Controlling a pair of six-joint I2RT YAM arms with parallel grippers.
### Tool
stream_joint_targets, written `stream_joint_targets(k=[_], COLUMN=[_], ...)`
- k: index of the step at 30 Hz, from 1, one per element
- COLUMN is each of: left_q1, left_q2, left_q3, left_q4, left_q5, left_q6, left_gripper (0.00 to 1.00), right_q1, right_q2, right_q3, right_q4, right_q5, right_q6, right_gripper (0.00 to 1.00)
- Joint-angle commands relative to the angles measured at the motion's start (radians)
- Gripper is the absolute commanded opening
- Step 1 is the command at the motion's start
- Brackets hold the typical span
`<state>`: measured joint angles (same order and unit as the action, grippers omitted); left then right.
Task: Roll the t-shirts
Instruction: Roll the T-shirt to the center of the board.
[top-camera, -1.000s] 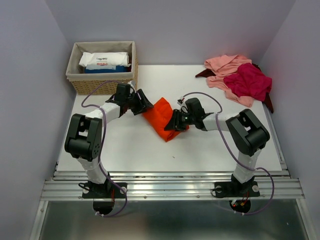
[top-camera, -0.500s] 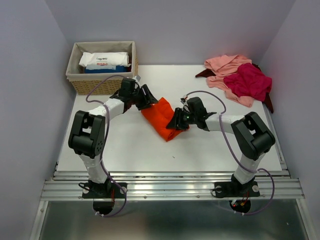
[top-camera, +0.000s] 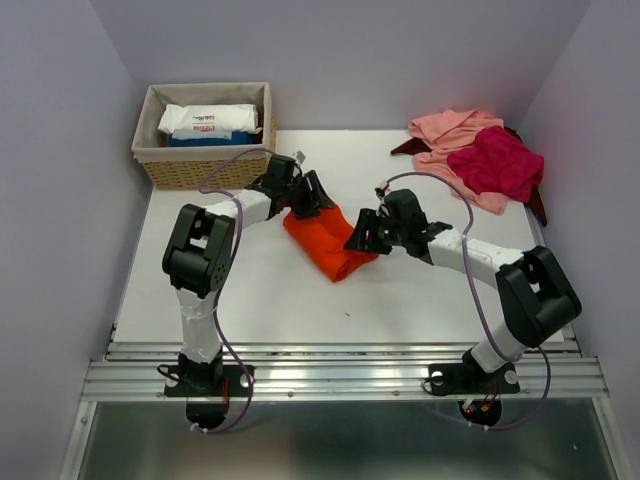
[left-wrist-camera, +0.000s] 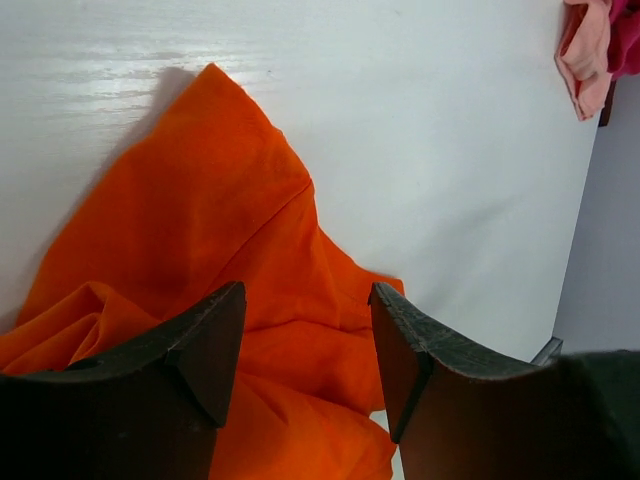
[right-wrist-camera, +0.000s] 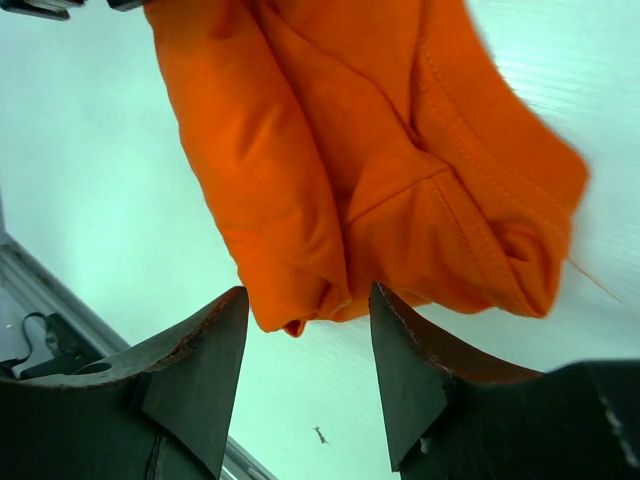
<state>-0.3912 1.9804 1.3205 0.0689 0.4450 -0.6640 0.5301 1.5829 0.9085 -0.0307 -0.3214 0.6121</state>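
Note:
A bright orange-red t-shirt (top-camera: 325, 245) lies bunched in a loose roll at the middle of the white table. My left gripper (top-camera: 310, 196) stands open at its upper-left end; in the left wrist view (left-wrist-camera: 305, 345) orange cloth (left-wrist-camera: 230, 230) fills the gap between the spread fingers. My right gripper (top-camera: 358, 238) is open at the roll's right side, and in the right wrist view (right-wrist-camera: 305, 350) the roll's end (right-wrist-camera: 340, 150) lies just beyond the fingertips, untouched. Salmon-pink (top-camera: 452, 133), magenta (top-camera: 497, 160) and dark maroon (top-camera: 537, 207) shirts lie heaped at the back right.
A wicker basket (top-camera: 200, 172) holding white packets (top-camera: 208, 120) stands at the back left corner. Grey walls close in the table on three sides. A metal rail (top-camera: 340, 375) runs along the near edge. A small speck (right-wrist-camera: 320, 434) lies on the table.
My right gripper has opened, let go of the orange shirt and drawn back a little to the right. My left arm has swung right along the shirt's far end.

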Motion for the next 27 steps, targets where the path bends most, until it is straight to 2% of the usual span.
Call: stream_joint_targets(k=[1,10,16,19,23,27], left_q1=[-0.024,-0.035,-0.034,-0.028,-0.017,-0.012], left_q2=[0.034,0.025,-0.035,-0.092,-0.175,-0.241], left_q3=[0.046,0.058,0.126,0.146,0.106,0.020], left_q4=[0.020,0.020,-0.044,-0.067,-0.067,-0.067], left_q5=[0.015,0.004,-0.018,-0.038,-0.065,-0.097], left_q6=[0.001,0.009,0.027,0.038,0.049,0.055], left_gripper=[0.63,0.62,0.62,0.62,0.62,0.62], right_q1=[0.024,0.140,0.151,0.151,0.151,0.151], right_q2=[-0.052,0.034,0.155,0.195,0.209,0.194], right_q3=[0.069,0.176,0.181,0.130,0.073,0.040], right_q4=[-0.086,-0.100,-0.071,-0.081,-0.086,-0.061], right_q5=[0.117,0.219,0.231,0.339,0.426,0.430], right_q6=[-0.072,-0.052,0.012,0.081,0.156,0.186], right_gripper=[0.56,0.32,0.26,0.18,0.18,0.18])
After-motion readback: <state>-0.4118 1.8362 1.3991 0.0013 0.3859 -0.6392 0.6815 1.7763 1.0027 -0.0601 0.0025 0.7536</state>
